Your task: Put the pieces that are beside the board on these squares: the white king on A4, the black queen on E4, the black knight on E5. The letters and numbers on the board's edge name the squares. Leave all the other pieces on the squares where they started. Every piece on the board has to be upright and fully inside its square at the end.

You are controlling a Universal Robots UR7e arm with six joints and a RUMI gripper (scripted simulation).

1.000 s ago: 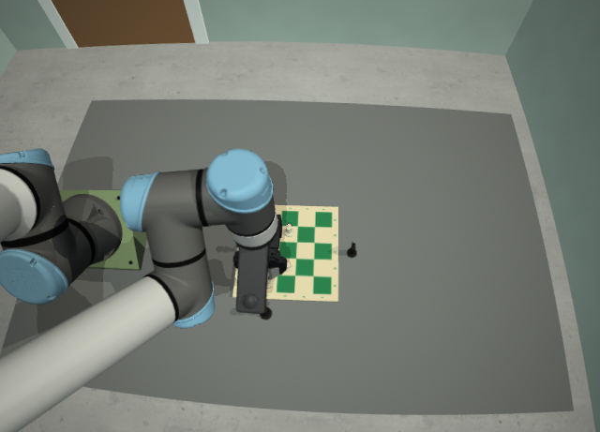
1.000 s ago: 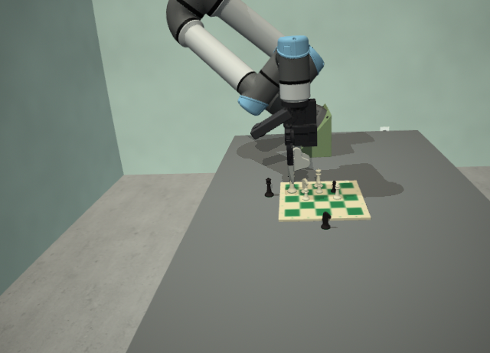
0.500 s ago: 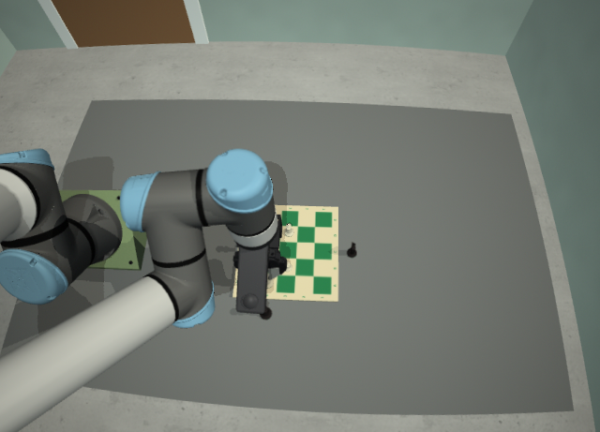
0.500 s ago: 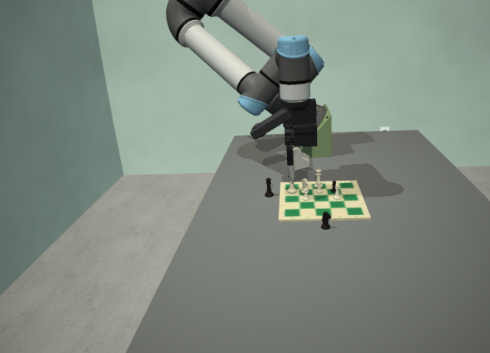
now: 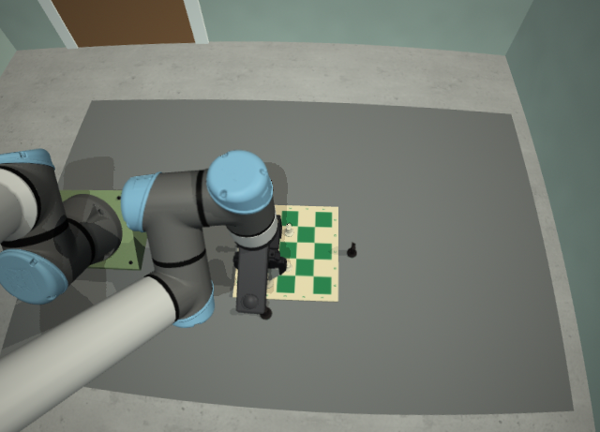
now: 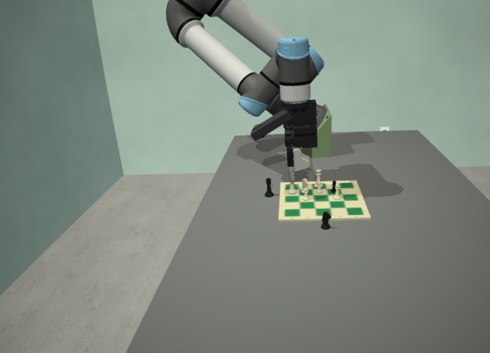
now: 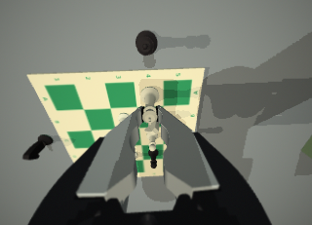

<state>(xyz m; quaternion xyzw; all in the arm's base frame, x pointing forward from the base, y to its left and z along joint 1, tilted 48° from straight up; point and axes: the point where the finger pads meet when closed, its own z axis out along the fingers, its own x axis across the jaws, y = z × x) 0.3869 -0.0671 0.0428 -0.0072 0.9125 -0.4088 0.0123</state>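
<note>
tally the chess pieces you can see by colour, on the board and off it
white pieces: 6
black pieces: 3
total: 9
</note>
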